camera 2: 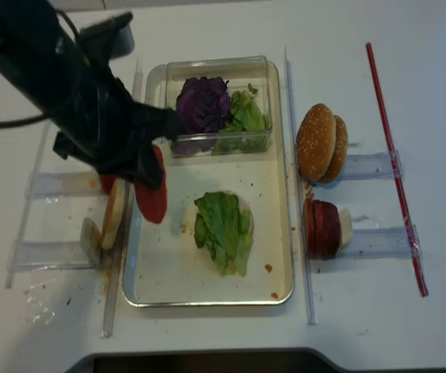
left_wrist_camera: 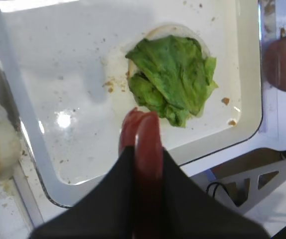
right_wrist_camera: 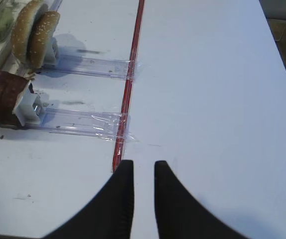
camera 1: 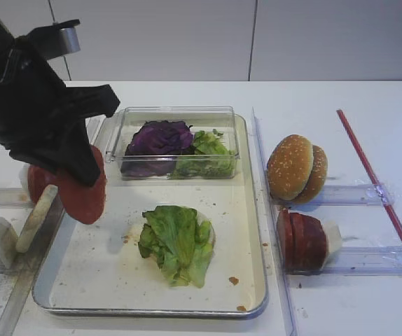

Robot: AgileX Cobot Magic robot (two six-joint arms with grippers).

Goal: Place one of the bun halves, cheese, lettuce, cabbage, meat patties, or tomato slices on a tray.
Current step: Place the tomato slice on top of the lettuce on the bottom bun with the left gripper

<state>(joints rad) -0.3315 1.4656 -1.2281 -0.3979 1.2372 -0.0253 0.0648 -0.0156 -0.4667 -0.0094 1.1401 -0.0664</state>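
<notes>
A red tomato slice hangs pinched edge-on in the left gripper, above the tray's left edge; released now, it could roll off. Right gripper idles empty, parted.

Lettuce on tray; bun halves right.

No readable text in any view.
The tray, the clear box, the rails and the counter bear no label, brand, number or sign.
</notes>
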